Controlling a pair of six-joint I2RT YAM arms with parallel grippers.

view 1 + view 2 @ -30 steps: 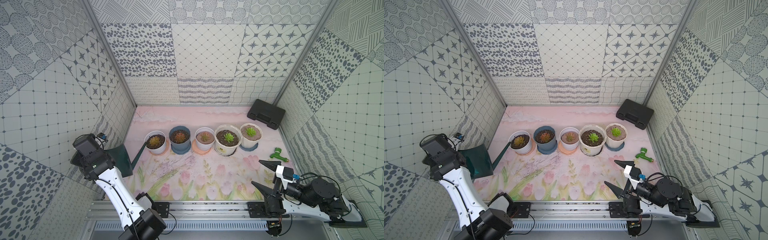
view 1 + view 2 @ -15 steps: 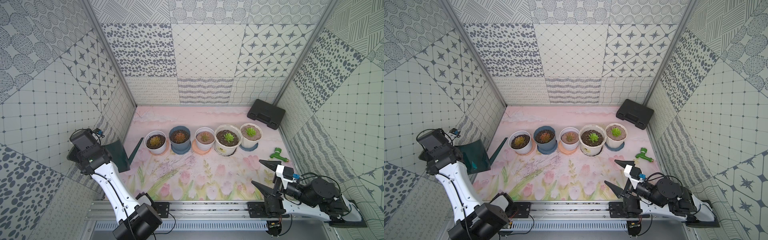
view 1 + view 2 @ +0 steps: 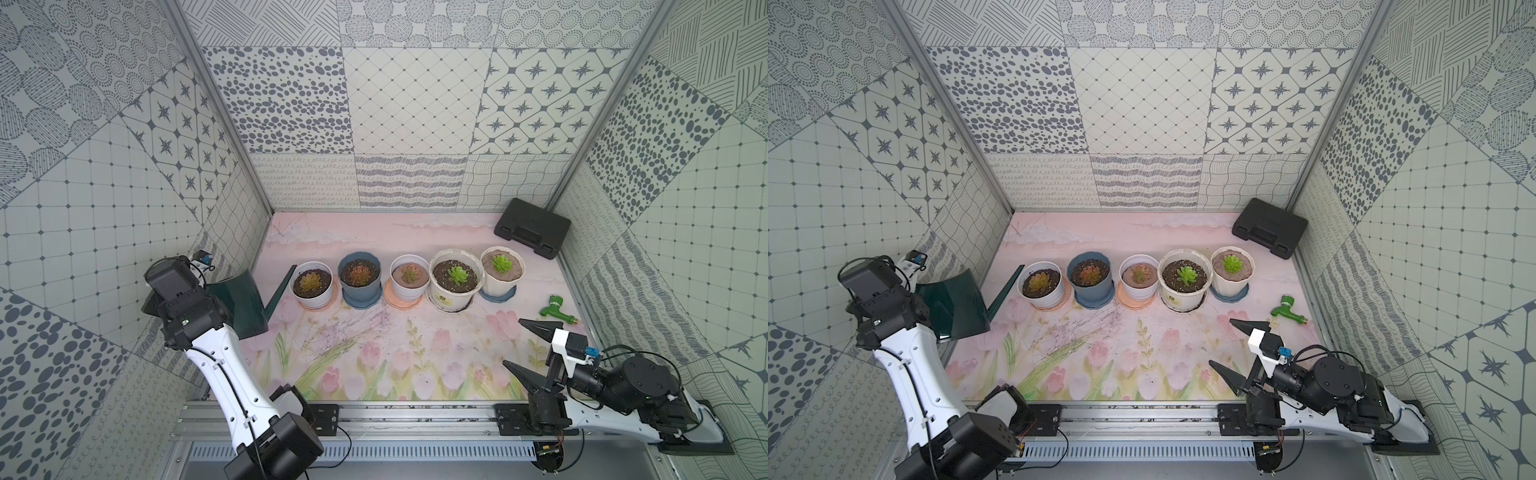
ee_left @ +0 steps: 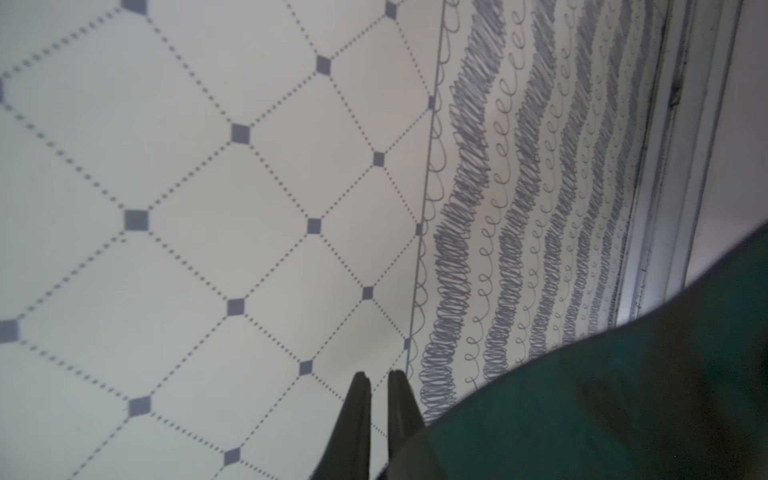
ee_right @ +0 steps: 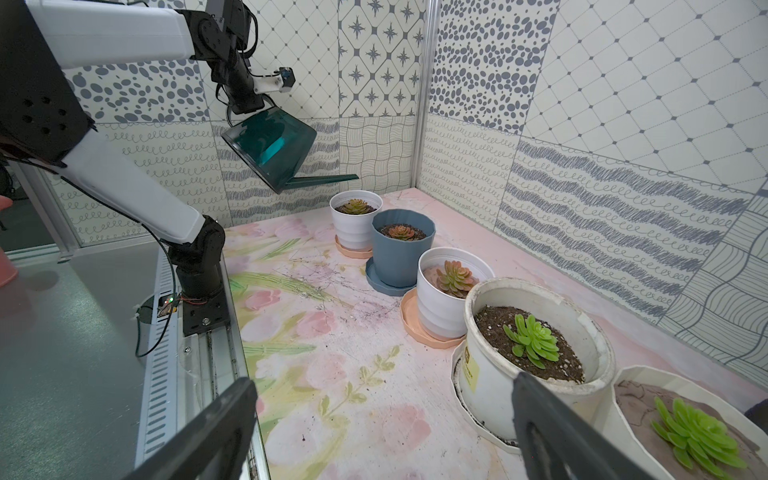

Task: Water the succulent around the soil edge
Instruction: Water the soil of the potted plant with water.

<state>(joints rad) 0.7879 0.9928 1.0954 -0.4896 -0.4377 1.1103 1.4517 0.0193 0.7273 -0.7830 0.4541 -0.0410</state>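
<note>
The left gripper (image 4: 377,376) pinches the watering can (image 3: 245,305), well apart from the succulent (image 3: 501,262). The right gripper (image 3: 513,341), jaws spread, sits farther from it.

A black case (image 3: 532,227) sits in the far corner of my flowery mat (image 3: 374,353). A little green tap (image 3: 557,311) lies near the wall. I see a white pot (image 3: 313,300), a blue pot (image 3: 360,289), another white pot (image 3: 409,294) and a big cream pot (image 3: 453,297) in a row.
</note>
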